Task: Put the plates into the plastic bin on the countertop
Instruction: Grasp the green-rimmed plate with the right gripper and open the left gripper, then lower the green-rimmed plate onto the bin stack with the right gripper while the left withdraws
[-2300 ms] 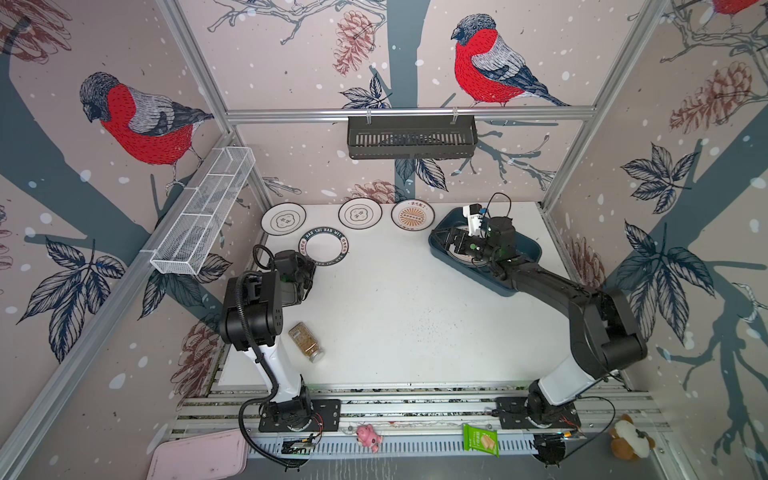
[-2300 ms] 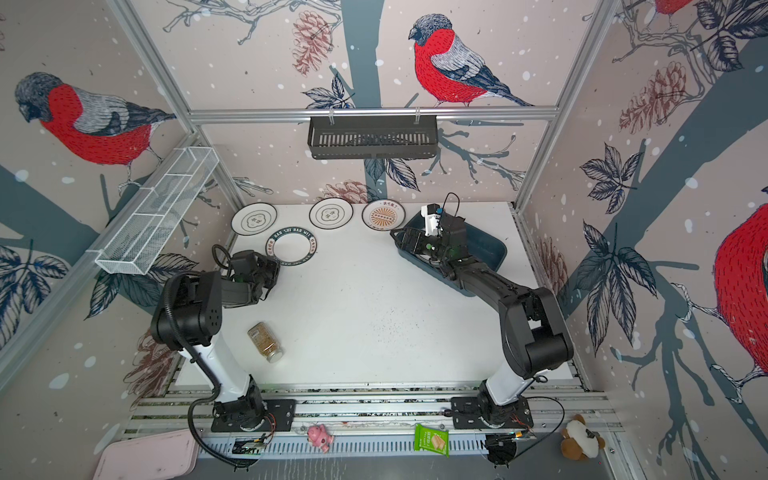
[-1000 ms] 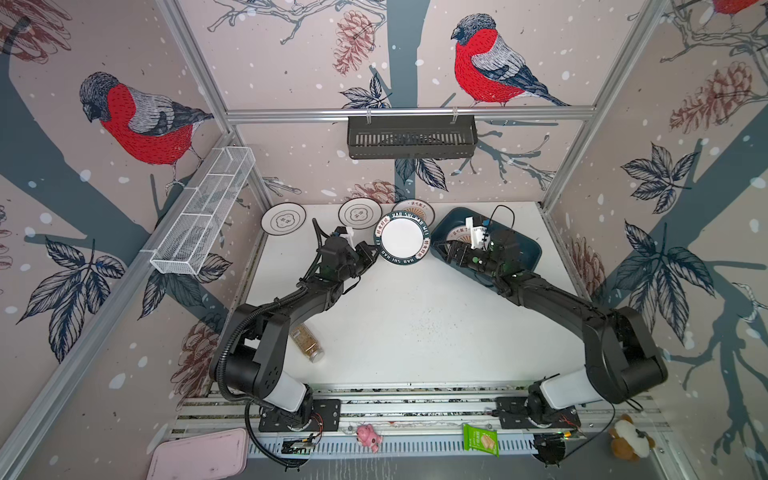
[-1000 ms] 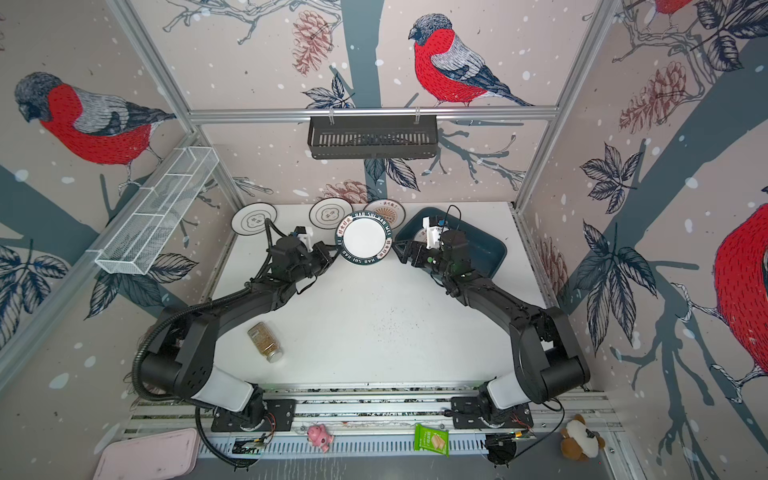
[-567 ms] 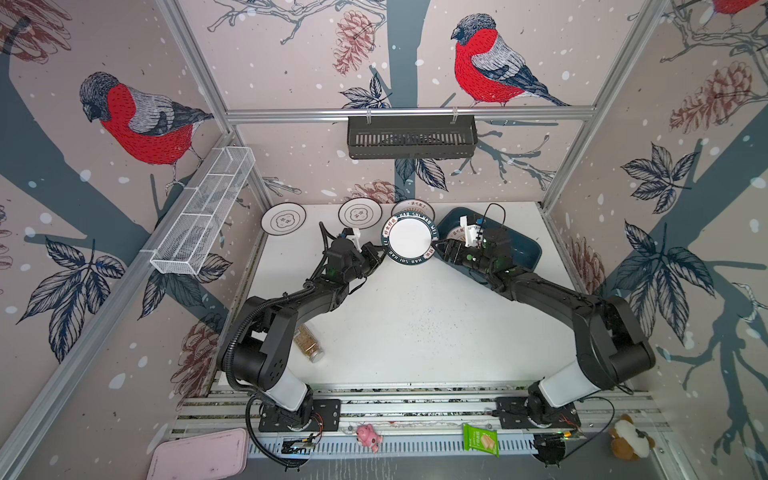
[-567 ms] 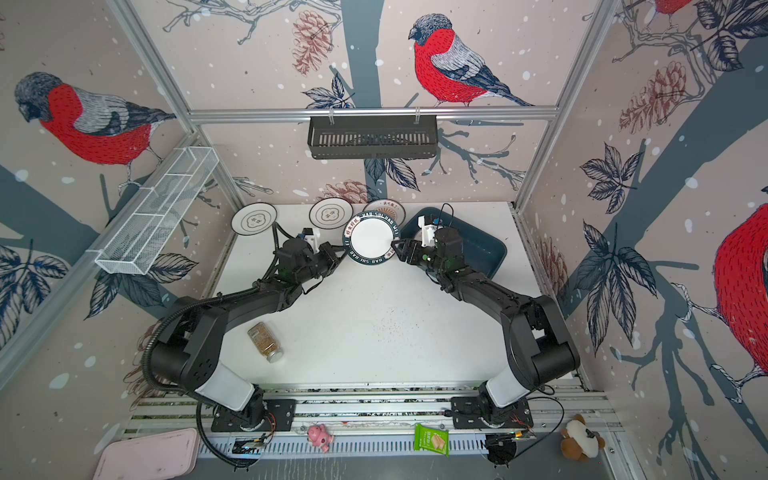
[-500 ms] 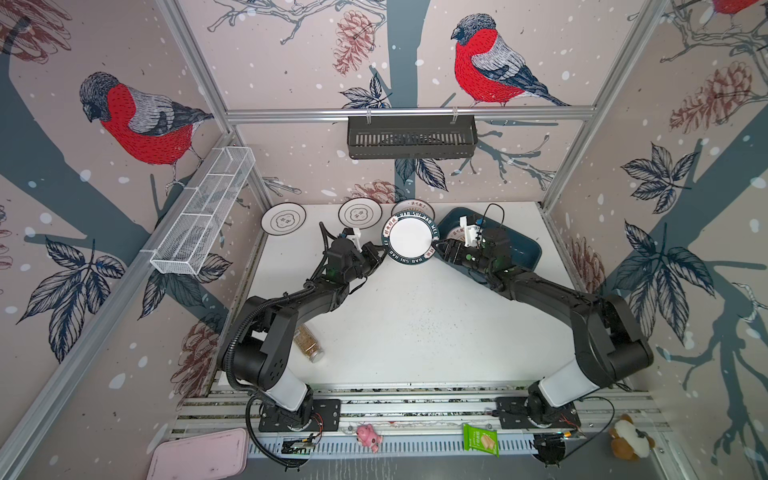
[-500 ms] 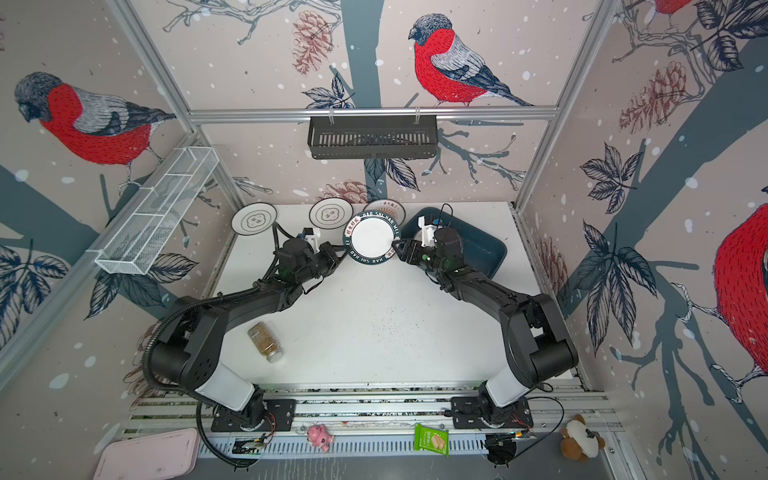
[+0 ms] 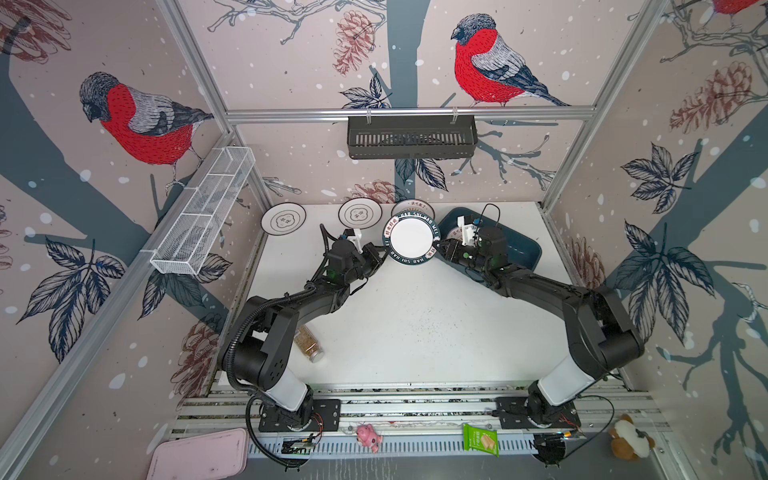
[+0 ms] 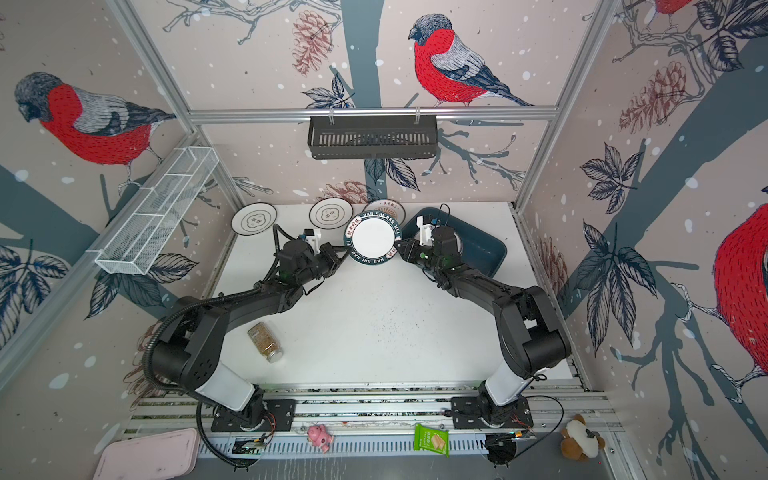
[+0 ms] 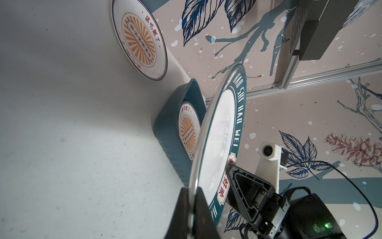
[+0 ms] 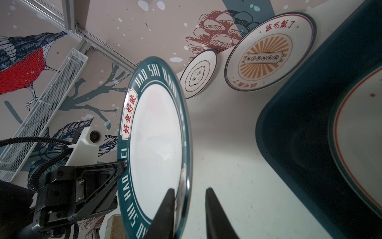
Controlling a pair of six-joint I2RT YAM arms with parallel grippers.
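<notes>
Green-rimmed plate [image 9: 411, 237] is pinched at 8 o'clock by the left gripper [image 9: 381, 258]. At 4 o'clock the right gripper [image 9: 441, 252] straddles its rim, jaws apart, likely for handover to the bin [image 9: 521, 249].

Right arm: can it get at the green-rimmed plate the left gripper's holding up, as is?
Likely yes. The right gripper has its fingers either side of the green-rimmed plate, opposite the left gripper; nothing is between, though it isn't visibly clamped yet.
</notes>
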